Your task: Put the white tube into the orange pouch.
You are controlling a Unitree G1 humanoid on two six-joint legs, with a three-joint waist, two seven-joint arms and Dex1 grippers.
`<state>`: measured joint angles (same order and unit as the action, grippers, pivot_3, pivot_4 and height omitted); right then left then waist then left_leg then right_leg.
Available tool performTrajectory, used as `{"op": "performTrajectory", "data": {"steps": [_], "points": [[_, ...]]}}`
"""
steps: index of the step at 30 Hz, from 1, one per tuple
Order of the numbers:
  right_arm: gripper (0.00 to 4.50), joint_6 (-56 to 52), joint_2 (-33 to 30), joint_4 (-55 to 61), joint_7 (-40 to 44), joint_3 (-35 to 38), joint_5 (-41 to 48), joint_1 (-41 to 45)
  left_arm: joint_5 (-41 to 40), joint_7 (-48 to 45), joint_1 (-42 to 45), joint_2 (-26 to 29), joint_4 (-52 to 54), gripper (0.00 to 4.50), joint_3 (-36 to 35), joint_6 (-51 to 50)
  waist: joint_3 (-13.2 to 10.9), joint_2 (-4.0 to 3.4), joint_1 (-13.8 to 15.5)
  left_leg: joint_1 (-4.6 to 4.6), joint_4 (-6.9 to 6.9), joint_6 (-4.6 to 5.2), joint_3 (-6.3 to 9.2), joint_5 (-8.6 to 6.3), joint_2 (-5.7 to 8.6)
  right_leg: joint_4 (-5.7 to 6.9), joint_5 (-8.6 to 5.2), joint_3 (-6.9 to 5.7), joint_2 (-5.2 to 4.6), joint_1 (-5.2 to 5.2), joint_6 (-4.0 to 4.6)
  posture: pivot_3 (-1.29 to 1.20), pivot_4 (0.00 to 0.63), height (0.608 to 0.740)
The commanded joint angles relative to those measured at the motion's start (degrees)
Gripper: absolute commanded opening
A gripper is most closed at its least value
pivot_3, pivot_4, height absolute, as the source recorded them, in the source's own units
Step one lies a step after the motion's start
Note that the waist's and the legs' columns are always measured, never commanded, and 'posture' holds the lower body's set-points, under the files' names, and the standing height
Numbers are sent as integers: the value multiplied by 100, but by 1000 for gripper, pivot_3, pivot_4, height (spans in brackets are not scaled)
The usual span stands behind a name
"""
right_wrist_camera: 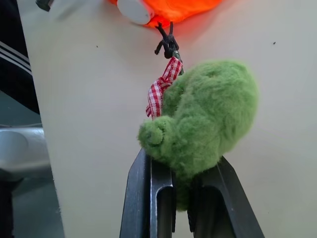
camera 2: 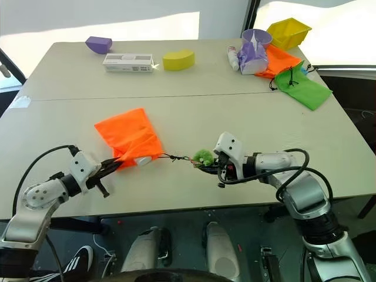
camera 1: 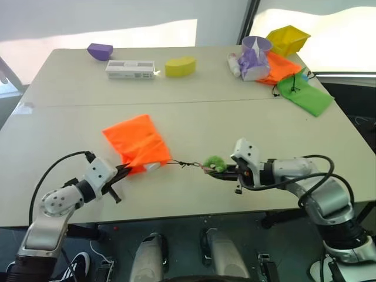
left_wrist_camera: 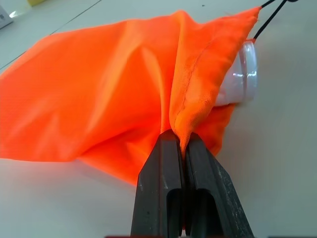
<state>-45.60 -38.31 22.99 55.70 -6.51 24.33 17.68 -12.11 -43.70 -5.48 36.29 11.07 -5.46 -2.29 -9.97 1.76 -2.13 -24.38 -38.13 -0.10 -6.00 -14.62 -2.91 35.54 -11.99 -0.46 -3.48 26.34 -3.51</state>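
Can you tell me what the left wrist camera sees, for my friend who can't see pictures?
Two black fingers of the left gripper pinch a fold of the orange pouch, which lies on a pale table. The white tube pokes its end out of the pouch's mouth, and a black cord runs from that corner.

pouch (camera 1: 137, 143): bright orange cloth bag, lying flat and wrinkly near the front of the worktop (camera 1: 194, 117), its mouth bunched up.
cord (camera 1: 183, 163): black, pulled straight from the mouth to a fuzzy green ball (camera 1: 214, 163).
tube (left_wrist_camera: 241, 74): white, inside the pouch, its end poking out of the mouth.
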Motion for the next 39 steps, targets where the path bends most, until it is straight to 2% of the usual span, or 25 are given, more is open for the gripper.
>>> {"op": "performTrajectory", "data": {"steps": [1, 8, 11, 14, 15, 17, 25, 31, 33, 39], "points": [[54, 5, -21, 157, 154, 244, 423, 141, -214, -7, -128, -104, 540, 0, 124, -266, 0, 1, 3, -1, 0, 1, 0, 0, 0, -2, 0, 0, 1, -1, 0, 0, 150, 740], [54, 351, -177, -79, 33, 15, 80, 73, -555, -262, -298, 11, 671, 0, 39, -676, 0, 1, 13, 1, 0, 1, 3, 0, 0, -1, 0, -2, 7, -2, 0, 0, 150, 740], [0, 396, -163, -146, 50, -38, 71, 95, -525, -254, -299, 45, 552, 931, -5, -670, 0, 1, 14, 1, -1, 1, 3, 0, 3, -2, 0, -2, 5, -3, 0, 0, 150, 740], [0, 405, -67, -198, -58, -30, 61, 140, -477, -247, -292, 51, 562, 2501, -7, -621, 0, 1, 17, 0, -1, 1, 3, 1, 2, -2, 0, -2, 7, -2, 0, 0, 150, 740], [0, 430, -74, -203, -57, -43, 52, 130, -492, -260, -305, 55, 648, 2836, -6, -616, 0, 1, 17, 0, 0, 1, 3, 1, 2, -2, 0, -1, 8, -2, -1, 0, 150, 740], [0, 472, -98, -207, -47, -64, 37, 113, -530, -277, -321, 57, 753, 2836, -6, -629, 0, 1, 18, 0, -1, 1, 4, 1, 2, -2, 0, -2, 14, -2, 0, 0, 150, 740], [0, 576, -101, -432, -134, -82, -109, 149, -2679, -1000, 203, 476, 1455, 2836, -733, -1992, 0, 2, 63, 1, -2, 2, 6, 1, 1, 1, 0, -2, 24, -4, 0, 0, 150, 740], [0, 557, -8, -477, -260, -130, -144, 208, -1887, -857, 1519, 116, 769, 2836, 166, -1668, 1, 0, 163, 7, -10, 3, 6, 2, 15, 1, 1, -2, 32, -21, -1, 0, 150, 740], [0, 585, 8, -508, -290, -167, -186, 225, -1267, -1042, 1970, -39, 199, 2836, 705, -1194, 1, 0, 158, 8, -13, 3, 4, 2, 18, -1, 2, 0, 33, -26, -3, 0, 150, 740], [0, 633, 122, -601, -455, -215, -286, 226, -279, -1688, 3075, -360, -1448, 2836, 1529, 74, 1, 2, 155, 6, -14, 4, 2, 2, 13, -3, 3, 3, 59, -25, -4, 0, 150, 740]]}}
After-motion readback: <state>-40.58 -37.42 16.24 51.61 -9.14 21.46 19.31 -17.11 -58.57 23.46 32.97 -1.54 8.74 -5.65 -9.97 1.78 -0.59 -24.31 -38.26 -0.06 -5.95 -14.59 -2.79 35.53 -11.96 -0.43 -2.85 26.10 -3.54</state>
